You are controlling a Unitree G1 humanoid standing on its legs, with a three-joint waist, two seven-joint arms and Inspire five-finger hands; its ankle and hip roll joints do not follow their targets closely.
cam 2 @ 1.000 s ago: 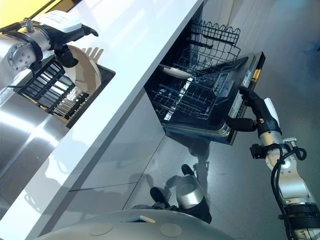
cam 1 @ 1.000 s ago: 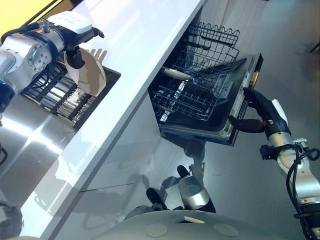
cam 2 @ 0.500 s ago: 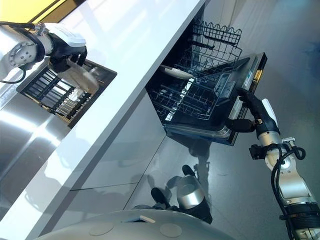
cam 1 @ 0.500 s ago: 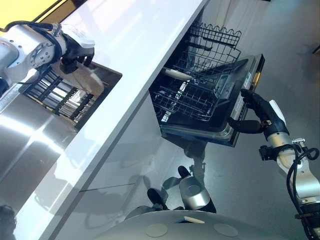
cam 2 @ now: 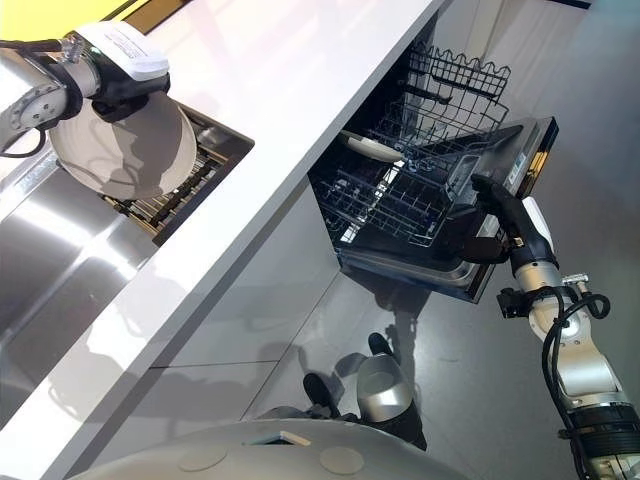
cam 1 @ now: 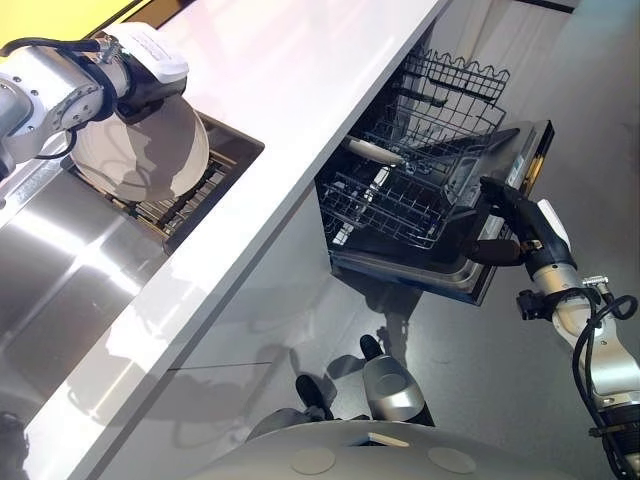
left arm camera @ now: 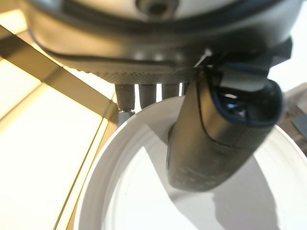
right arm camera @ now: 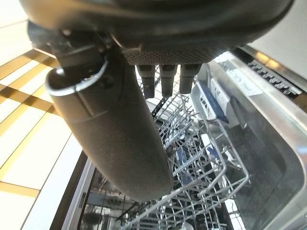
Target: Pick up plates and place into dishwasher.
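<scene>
Pinching plate [cam 1: 140, 152], left robot hand [cam 1: 148, 98]; fingers [left arm camera: 125, 97] part-hidden behind rim.

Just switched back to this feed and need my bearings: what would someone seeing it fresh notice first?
First, the big white plate, pinched in the left hand above the sink rack on the left. Next, the open dishwasher under the counter, with its racks pulled out and one white dish inside. The right hand is open beside the door edge.

No legible text or labels
</scene>
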